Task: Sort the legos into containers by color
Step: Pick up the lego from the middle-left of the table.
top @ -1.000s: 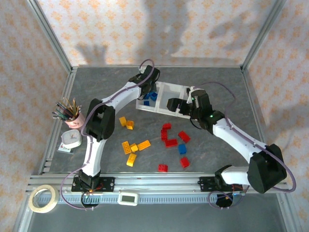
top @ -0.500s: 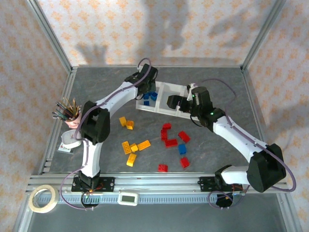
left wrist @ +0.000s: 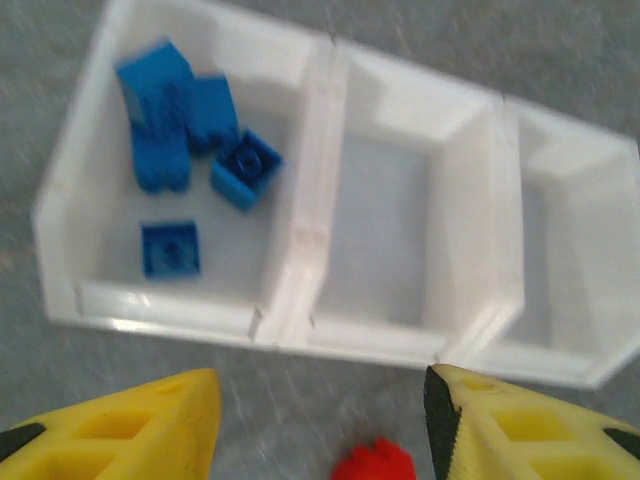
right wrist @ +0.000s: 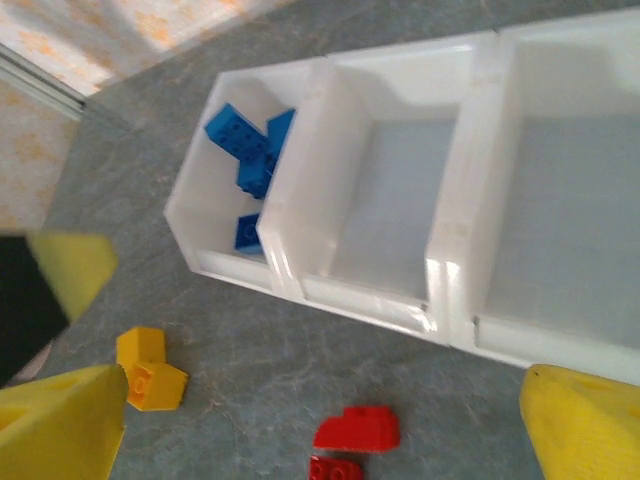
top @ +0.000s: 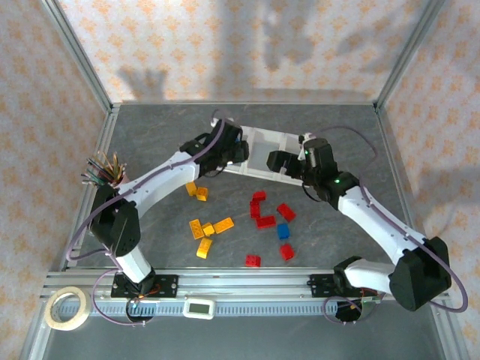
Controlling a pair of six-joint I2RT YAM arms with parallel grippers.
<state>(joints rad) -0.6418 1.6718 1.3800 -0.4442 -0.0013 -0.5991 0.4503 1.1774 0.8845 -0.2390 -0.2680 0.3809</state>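
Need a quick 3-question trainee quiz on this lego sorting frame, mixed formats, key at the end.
1. True or false: the middle compartment of the tray holds red bricks.
2. Which colour already sits in a compartment? A red, B blue, C yellow-orange.
3. Fill in: the loose blue brick on the table lies among the ___ bricks.

Key
1. False: it is bare.
2. B: the blue bricks lie in the left compartment.
3. red: red bricks lie around it.
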